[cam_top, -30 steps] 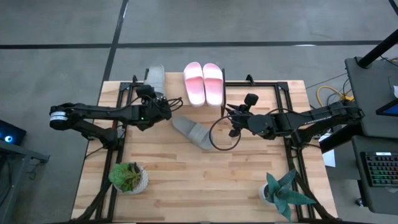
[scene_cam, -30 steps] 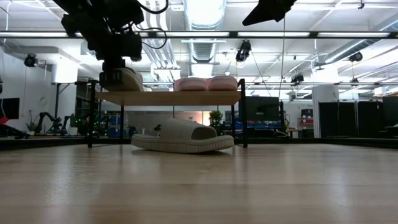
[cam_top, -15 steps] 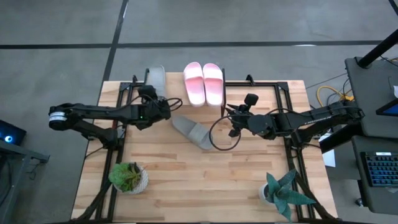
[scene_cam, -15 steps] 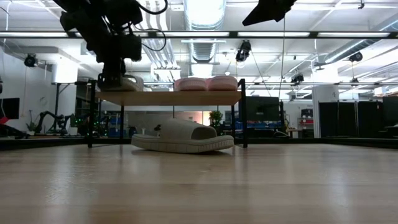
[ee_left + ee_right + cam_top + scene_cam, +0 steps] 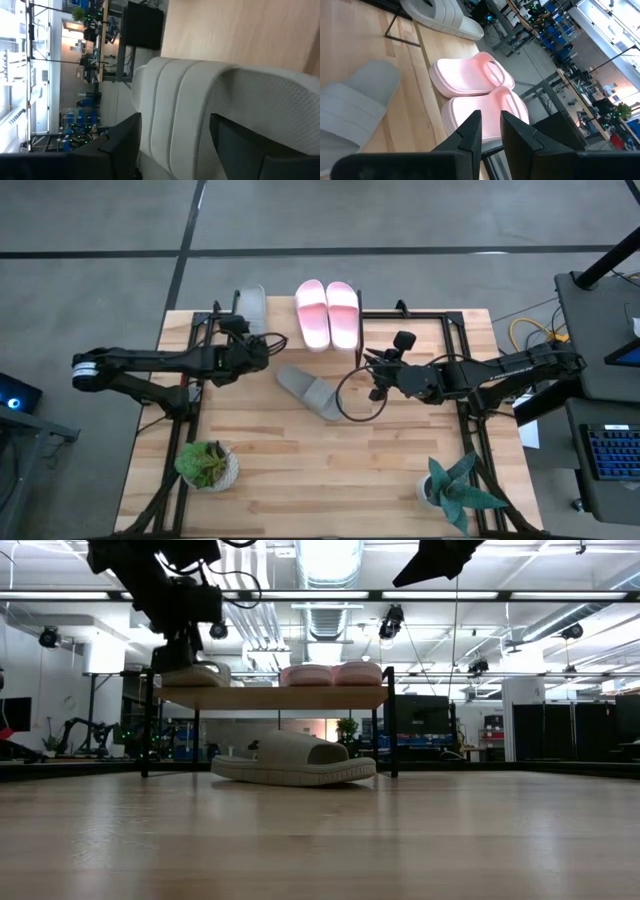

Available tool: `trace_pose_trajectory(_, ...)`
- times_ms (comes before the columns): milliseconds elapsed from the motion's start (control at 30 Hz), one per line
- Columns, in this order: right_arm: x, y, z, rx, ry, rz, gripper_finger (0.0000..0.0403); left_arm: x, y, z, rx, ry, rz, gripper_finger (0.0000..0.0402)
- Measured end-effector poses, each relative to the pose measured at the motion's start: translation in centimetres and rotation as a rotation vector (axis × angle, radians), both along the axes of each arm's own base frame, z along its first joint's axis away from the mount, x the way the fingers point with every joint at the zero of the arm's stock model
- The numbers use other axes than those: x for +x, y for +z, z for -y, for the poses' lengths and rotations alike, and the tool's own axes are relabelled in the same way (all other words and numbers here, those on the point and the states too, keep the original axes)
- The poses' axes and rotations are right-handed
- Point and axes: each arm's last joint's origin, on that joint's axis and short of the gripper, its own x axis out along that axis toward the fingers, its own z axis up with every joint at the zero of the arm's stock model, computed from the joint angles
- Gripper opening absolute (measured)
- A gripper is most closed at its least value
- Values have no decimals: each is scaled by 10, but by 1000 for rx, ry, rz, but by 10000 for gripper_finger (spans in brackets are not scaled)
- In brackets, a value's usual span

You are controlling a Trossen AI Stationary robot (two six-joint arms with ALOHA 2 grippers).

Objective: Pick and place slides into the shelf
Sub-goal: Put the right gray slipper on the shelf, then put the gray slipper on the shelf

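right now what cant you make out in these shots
- Grey slide on the shelf: in the high view the left gripper covers its near end; the left wrist view shows only part of it, cut off by the frame.
- Grey slide on the table: in the right wrist view the frame edge cuts it.
- Shelf: its top face is edge-on in the low view.

The shelf (image 5: 300,330) top is crowded: a grey slide (image 5: 250,304) at its left end with the left gripper (image 5: 256,350) at its near end, and two pink slides (image 5: 326,312) side by side to the right. Between them a narrow strip of plank lies bare. In front of the shelf, another grey slide (image 5: 292,759) lies on the table, leaving gaps beside each leg.
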Motion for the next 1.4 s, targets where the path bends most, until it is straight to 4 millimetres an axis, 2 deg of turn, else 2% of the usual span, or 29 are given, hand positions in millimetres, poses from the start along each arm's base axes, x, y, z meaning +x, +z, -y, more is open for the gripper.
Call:
trace_pose_trajectory(667,0,0,0,0,0,0,61,-26,34,12,-60,-118,199,219)
trace_pose_trajectory(867,0,0,-1,9,23,-5,61,-34,48,22,-242,-325,388,219)
trace_pose_trajectory(1133,5,-3,-11,104,412,-87,61,-55,71,32,-414,-435,751,219)
trace_pose_trajectory(1300,5,-3,-11,110,412,-88,61,-63,74,41,-618,-659,793,219)
trace_pose_trajectory(1400,5,-3,-11,110,411,-89,61,-62,71,43,-710,-697,810,219)
